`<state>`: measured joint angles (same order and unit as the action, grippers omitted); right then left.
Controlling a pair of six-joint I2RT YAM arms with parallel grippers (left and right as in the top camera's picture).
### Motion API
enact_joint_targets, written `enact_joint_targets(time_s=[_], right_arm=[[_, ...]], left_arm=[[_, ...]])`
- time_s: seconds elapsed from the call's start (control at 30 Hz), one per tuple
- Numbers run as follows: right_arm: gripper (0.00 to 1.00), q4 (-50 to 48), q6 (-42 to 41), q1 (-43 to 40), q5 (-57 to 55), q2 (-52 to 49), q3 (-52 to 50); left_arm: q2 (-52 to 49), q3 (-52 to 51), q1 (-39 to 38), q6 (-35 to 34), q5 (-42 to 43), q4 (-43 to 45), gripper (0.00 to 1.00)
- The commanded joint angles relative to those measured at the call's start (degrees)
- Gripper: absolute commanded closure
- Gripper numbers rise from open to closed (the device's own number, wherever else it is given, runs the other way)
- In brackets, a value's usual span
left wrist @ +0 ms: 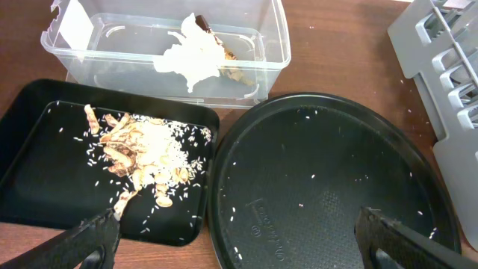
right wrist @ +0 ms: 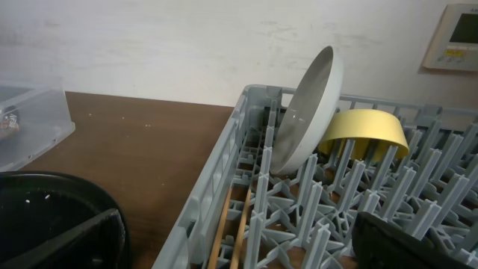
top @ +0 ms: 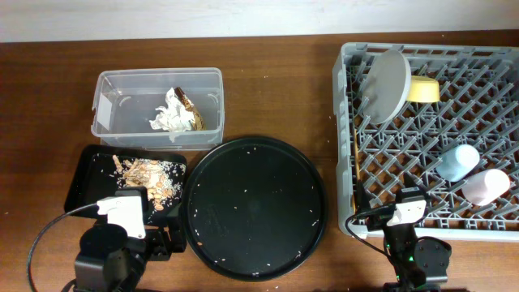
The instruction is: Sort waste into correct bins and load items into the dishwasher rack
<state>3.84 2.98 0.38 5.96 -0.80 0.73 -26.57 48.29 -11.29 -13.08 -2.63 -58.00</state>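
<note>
Fingers (left wrist: 93, 240) of the left gripper (left wrist: 237, 246) are spread wide and empty above the shallow black tray (top: 87, 174) and round black tray (top: 255, 207); food scraps (top: 147, 172) lie in the shallow tray; napkin (top: 170, 118) and banana peel sit in the clear tub (top: 109, 96); chopsticks (top: 358, 166), plate (top: 388, 79), yellow bowl (top: 423, 89), blue cup (top: 458, 161) and pink cup (top: 486, 186) are in the rack (top: 347, 122); the right gripper (right wrist: 239, 246) is likewise parted at the rack's near-left corner.

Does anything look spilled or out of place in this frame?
Mostly tidy. Loose rice grains are scattered across the round black tray, away from the food scraps heaped in the shallow black tray. A few white specks also dot the table near the rack.
</note>
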Motion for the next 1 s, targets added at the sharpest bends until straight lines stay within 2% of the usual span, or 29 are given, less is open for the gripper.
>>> enact_joint_targets(time_s=[0.0,0.3,0.4,0.6,0.73,0.77,0.8,0.83,0.97], right_arm=[[0.02,0.2,-0.2,0.3,-0.7,0.5,-0.4],[0.02,0.2,-0.2,0.3,-0.7,0.5,-0.4],[0.02,0.2,-0.2,0.3,-0.7,0.5,-0.4],[0.02,0.2,-0.2,0.3,-0.7,0.5,-0.4],[0.02,0.2,-0.2,0.3,-0.7,0.5,-0.4],[0.02,0.2,-0.2,0.3,-0.7,0.5,-0.4],[0.02,0.2,-0.2,0.3,-0.7,0.5,-0.4],[0.02,0.2,-0.2,0.3,-0.7,0.5,-0.4],[0.02,0.2,-0.2,0.3,-0.7,0.5,-0.4]], left_arm=[[0.3,-0.2,-0.2,-0.6,-0.6,0.0,0.0],[0.7,-0.7,-0.2,-0.5,-2.0,-1.1,0.01],[3.7,-5.0,1.4,-0.5,-3.2,2.7,0.01],[16.7,-27.4,6.8,1.2,3.2,27.8,0.01],[22.9,-40.5,7.5,1.7,4.0,48.9,0.01],[24.0,-44.6,7.5,4.3,5.0,57.2,0.01],[24.3,-46.4,7.5,6.3,5.9,61.0,0.01],[24.7,-48.0,7.4,7.8,7.1,63.7,0.01],[25.6,-47.8,7.6,10.0,7.4,56.8,0.01]])
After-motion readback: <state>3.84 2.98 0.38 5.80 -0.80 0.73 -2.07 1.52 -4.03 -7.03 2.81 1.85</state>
